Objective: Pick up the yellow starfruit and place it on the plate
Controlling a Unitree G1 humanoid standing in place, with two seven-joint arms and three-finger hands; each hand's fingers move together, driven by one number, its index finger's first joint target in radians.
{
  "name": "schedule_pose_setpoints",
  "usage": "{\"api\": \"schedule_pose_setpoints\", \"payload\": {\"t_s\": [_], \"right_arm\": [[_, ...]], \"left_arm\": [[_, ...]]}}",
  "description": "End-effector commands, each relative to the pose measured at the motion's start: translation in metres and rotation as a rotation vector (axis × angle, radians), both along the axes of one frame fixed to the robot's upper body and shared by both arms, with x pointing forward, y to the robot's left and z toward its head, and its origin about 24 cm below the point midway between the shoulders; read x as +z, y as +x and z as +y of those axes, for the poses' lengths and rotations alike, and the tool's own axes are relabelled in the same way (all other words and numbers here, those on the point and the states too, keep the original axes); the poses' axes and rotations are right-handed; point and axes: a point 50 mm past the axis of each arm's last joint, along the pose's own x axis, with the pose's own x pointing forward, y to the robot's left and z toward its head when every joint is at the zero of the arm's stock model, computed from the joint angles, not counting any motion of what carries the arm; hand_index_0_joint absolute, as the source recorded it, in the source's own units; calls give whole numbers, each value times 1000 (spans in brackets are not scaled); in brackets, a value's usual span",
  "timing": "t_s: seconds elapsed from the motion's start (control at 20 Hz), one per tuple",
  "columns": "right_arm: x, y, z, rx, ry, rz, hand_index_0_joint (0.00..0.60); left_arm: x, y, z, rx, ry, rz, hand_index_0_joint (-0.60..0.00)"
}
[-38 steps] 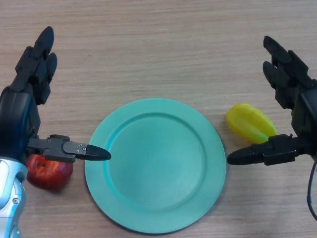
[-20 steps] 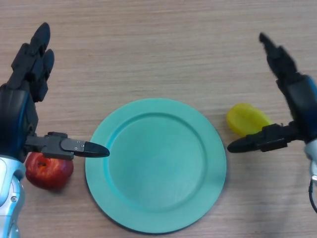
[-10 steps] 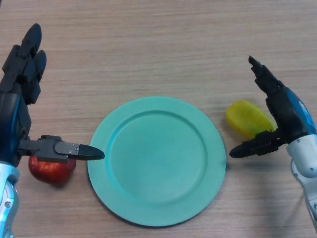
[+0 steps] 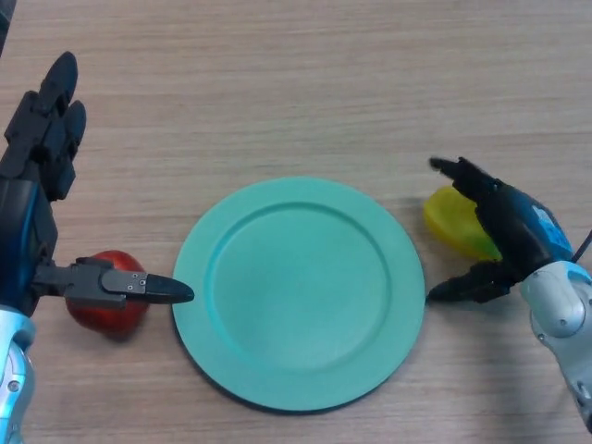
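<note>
I see my right hand (image 4: 513, 236) spread over the starfruit (image 4: 453, 222), fingers (image 4: 458, 171) reaching across its far side and thumb low on the near side, not closed on it. The starfruit lies on the counter (image 4: 296, 83) just right of the plate (image 4: 299, 292). My left hand (image 4: 32, 213) hangs open at far left, thumb above an apple (image 4: 106, 305).

A red apple (image 4: 109, 307) lies on the light wood-grain table (image 4: 296, 83), at the left side of the view, near the lower edge, its upper part partly hidden from sight.
</note>
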Motion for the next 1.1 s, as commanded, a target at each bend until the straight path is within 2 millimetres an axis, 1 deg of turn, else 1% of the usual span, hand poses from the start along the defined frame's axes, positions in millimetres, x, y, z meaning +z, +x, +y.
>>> {"api": "schedule_pose_setpoints", "payload": {"t_s": [0.05, 0.15, 0.3, 0.4, 0.5, 0.6, 0.65, 0.8, 0.85, 0.95, 1.0, 1.05, 1.1], "right_arm": [[34, 11, -17, -35, -118, -186, 600], [38, 12, -18, -61, -70, -205, 600], [48, 12, -19, -67, -89, -240, 600], [59, 10, -15, -55, -66, -252, 600], [72, 6, -5, -25, -10, -280, 600], [81, 0, 9, 21, 31, -301, 600], [85, -5, 21, 71, 93, -292, 600], [85, -19, 51, 175, 144, -260, 600], [84, -24, 63, 218, 158, -261, 600], [76, -32, 84, 294, 178, -225, 600], [71, -35, 91, 324, 178, -204, 600], [63, -39, 100, 364, 144, -192, 600], [59, -39, 104, 378, 119, -202, 600]], "left_arm": [[34, -9, 11, 17, 18, -223, 0], [34, -9, 12, 16, 16, -220, 0], [34, -8, 13, 20, 9, -225, 0], [34, -8, 13, 23, 12, -228, 0], [33, -7, 12, 25, 11, -228, 0], [33, -6, 12, 23, 5, -220, 0], [33, -6, 12, 18, 6, -216, 0], [34, -5, 13, 17, -2, -210, 0], [34, -4, 13, 15, -6, -211, 0], [33, -4, 13, 15, -14, -220, 0], [33, -4, 13, 16, -13, -224, 0], [33, -4, 14, 15, -12, -224, 0], [33, -4, 14, 15, -11, -226, 0]]}}
